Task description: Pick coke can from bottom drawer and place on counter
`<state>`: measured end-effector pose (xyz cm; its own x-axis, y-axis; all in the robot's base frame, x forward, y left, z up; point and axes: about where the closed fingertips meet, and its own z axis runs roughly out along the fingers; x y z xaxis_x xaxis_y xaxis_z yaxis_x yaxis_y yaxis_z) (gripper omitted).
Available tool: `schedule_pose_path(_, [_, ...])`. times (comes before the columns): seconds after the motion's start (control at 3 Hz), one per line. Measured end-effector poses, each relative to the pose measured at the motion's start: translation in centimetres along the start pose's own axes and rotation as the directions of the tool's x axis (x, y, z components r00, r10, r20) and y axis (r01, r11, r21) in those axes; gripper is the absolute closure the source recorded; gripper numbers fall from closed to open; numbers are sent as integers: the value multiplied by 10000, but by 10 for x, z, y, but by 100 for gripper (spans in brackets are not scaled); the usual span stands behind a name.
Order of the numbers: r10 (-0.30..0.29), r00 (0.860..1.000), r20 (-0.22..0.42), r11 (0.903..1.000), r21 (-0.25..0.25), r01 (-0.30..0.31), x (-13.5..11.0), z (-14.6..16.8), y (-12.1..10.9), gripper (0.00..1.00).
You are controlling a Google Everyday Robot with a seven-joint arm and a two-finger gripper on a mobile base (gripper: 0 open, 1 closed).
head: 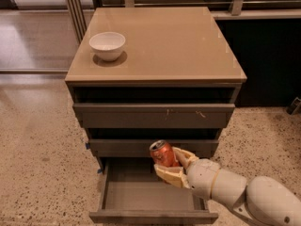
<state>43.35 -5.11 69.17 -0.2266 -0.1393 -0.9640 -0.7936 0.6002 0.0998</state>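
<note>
our cream hand point(171, 166) clamps small red coke can point(162, 153), slightly tilted | over open grey-brown btm drawer point(141, 194) | glossy tan worktop point(174, 41) up & behind | we'd raise first

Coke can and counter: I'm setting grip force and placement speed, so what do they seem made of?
The coke can, held in the gripper with jaws shut on it above the open bottom drawer, looks like thin painted metal: red body, silvery top rim. The counter looks like a hard glossy tan slab, perhaps laminate or glass-topped; it shows soft reflections.
</note>
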Motion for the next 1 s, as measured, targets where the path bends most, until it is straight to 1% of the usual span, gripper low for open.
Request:
schedule_pose_path(0.33, [-1161, 9920, 499, 9881, 1074, 1102, -46, -14, -33, 100])
schedule_pose_path(0.67, [-2070, 9748, 831, 9568, 2253, 1840, -98, -25, -65, 100])
schedule_pose_path(1.0, [-2286, 9624, 1467, 9307, 3229, 1718, -131, -27, -74, 100])
